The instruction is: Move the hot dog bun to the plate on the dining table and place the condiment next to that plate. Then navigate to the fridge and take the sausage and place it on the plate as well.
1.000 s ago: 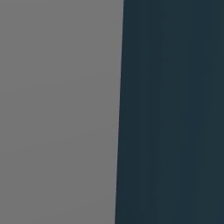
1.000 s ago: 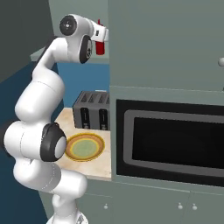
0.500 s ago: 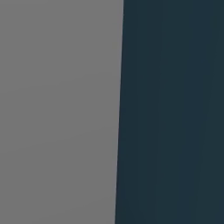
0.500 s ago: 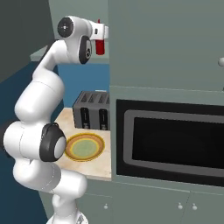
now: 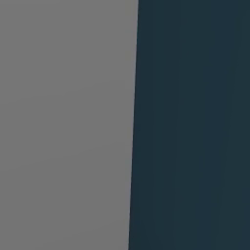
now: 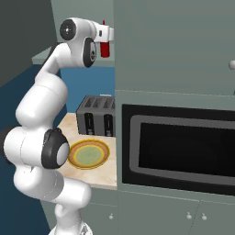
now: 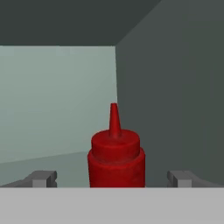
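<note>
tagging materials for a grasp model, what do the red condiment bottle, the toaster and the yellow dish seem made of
Condiment bottle: probably soft plastic, matte red, moulded shoulder and pointed cap.
Toaster: looks like dark brushed metal, though the flat grey render leaves it open.
Yellow dish: likely glazed ceramic, with a golden rim, a greenish centre and a faint sheen.

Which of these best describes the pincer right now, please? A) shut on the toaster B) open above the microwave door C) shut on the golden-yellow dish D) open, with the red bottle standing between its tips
D: in the hand view the pincer stands wide open, the upright condiment between its tips, ungripped.
</note>
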